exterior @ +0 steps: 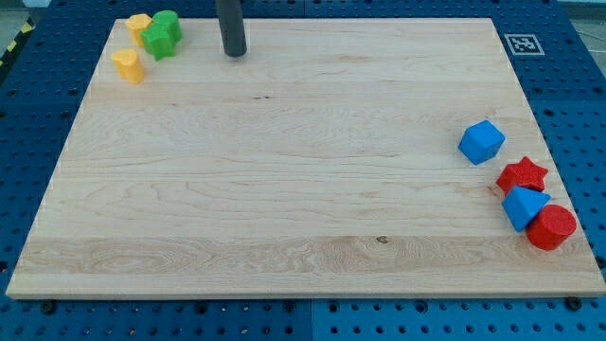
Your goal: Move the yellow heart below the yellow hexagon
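Note:
The yellow heart (128, 64) lies near the board's top left corner. The yellow hexagon (139, 26) sits just above and slightly right of it, at the board's top edge. A green star (160, 41) and a green round block (169, 24) crowd against the hexagon's right side. My tip (234, 53) rests on the board near the top edge, well to the right of the green blocks and of the heart, touching no block.
At the view's right edge sit a blue cube-like block (482, 142), a red star (523, 175), a blue triangle (524, 206) and a red cylinder (552, 227). The wooden board (284, 170) lies on a blue perforated table. A marker tag (522, 44) is at the top right corner.

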Action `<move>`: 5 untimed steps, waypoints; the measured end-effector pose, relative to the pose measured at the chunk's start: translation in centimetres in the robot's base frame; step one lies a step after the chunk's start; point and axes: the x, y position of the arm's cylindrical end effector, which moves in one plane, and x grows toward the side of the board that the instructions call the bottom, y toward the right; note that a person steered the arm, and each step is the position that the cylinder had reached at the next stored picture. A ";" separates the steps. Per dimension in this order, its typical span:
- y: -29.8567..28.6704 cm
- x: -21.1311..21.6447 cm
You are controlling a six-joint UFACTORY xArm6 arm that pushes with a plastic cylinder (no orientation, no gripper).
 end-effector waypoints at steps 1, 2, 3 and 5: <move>-5.1 2.8; -9.3 6.0; -12.4 8.0; -17.0 7.8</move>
